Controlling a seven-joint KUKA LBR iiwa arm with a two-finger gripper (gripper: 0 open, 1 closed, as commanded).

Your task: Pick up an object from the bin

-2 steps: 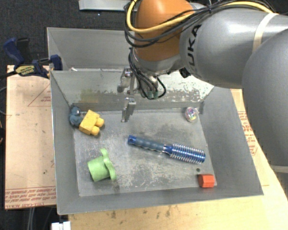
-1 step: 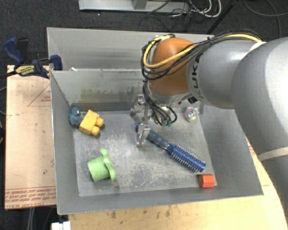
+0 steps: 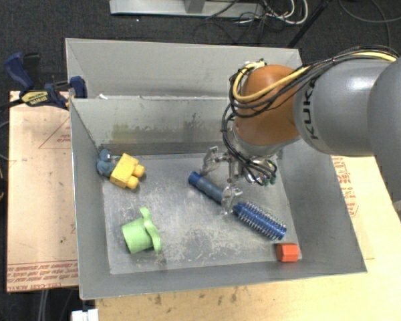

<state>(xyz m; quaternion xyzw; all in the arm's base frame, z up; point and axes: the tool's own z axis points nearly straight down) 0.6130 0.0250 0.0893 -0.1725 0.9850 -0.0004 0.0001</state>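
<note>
A blue brush lies in the middle-right of the bin, its dark blue handle (image 3: 206, 184) pointing up-left and its bristled head (image 3: 260, 221) pointing down-right. My gripper (image 3: 222, 178) hangs low over the handle and is open. One metal finger (image 3: 212, 158) stands on the far side of the handle. The other finger (image 3: 230, 198) is on the near side, where the handle meets the bristles. The handle lies between the fingers, which do not press on it.
A small orange block (image 3: 288, 252) sits in the near right corner. A green cup-shaped toy (image 3: 142, 233) lies near left. At the far left is a yellow block toy (image 3: 127, 171) with a grey-blue piece (image 3: 105, 162) beside it. The arm's orange cover hangs over the bin's far right.
</note>
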